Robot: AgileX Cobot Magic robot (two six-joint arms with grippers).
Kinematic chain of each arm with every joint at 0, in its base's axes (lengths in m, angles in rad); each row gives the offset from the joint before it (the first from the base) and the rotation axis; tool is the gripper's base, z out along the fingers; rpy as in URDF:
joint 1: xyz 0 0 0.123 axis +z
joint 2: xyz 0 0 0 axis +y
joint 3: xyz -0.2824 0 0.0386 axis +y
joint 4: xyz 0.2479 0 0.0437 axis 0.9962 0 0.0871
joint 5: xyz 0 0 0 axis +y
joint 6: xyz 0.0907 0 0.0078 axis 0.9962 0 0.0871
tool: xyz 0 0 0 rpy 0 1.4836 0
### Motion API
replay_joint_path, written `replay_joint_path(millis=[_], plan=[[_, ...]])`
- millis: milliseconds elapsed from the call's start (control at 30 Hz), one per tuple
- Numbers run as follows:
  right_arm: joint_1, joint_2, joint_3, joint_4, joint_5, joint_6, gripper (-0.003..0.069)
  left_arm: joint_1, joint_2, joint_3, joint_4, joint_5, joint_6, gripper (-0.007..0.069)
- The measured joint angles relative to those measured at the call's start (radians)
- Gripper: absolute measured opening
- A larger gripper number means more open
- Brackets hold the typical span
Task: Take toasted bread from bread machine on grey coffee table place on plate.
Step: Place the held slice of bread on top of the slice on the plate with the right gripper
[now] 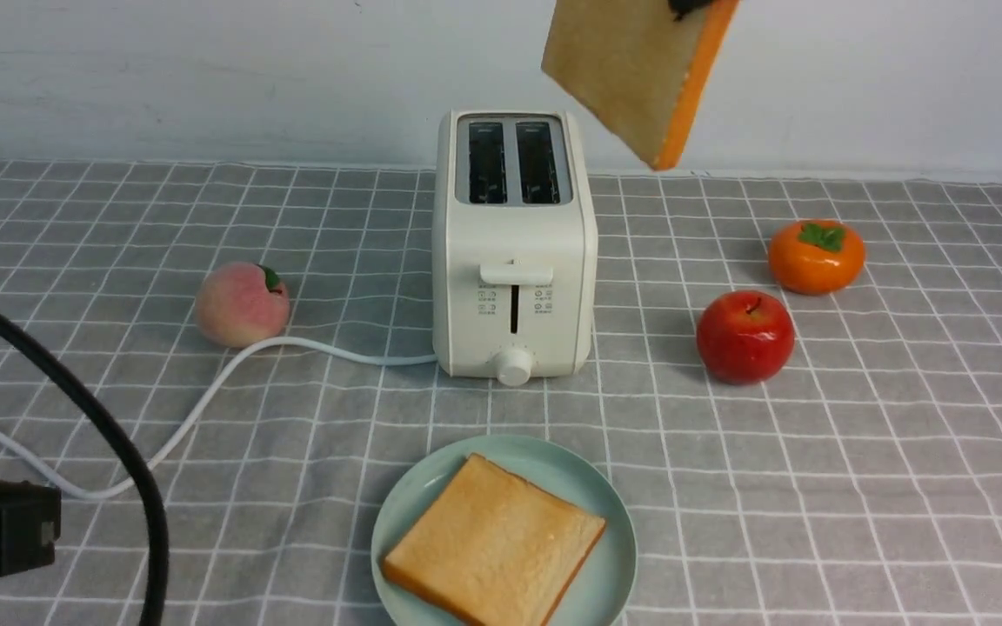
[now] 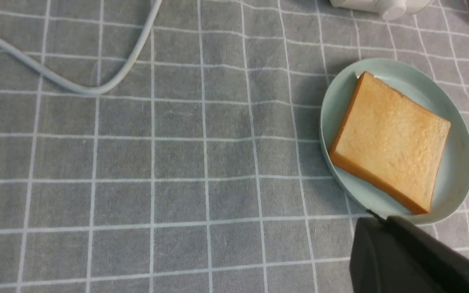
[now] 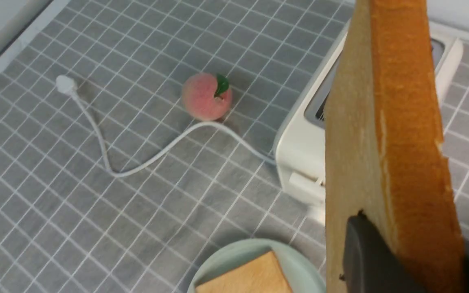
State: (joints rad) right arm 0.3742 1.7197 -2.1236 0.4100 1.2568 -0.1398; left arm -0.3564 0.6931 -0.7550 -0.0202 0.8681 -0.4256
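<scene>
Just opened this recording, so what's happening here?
The right gripper has a slice of toast pinched and raised above the table, near the toaster, whose two slots are empty. Another slice already lies on the plate. The left gripper is shut, holding nothing. The raised slice is not yet on the plate.

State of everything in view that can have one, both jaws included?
Toaster: upright, both slots empty
Held toast: raised off the table, clamped in the right jaws
Other toast: lying flat on the plate
Plate: on the table, bearing one slice
Cord: unplugged, plug lying on the cloth
Left jaws: shut, holding nothing
Right jaws: shut on toast
</scene>
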Motion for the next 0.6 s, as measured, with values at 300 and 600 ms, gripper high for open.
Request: replay_joint_path(millis=[300, 600], plan=[[0.001, 0.025, 0.505, 0.368, -0.011, -0.260, 0.0113, 0.000, 0.000, 0.029, 0.001, -0.009, 0.000, -0.0014], [0.001, 0.122, 0.785, 0.553, -0.243, -0.403, 0.0113, 0.000, 0.000, 0.048, 0.001, -0.006, 0.000, -0.0014]])
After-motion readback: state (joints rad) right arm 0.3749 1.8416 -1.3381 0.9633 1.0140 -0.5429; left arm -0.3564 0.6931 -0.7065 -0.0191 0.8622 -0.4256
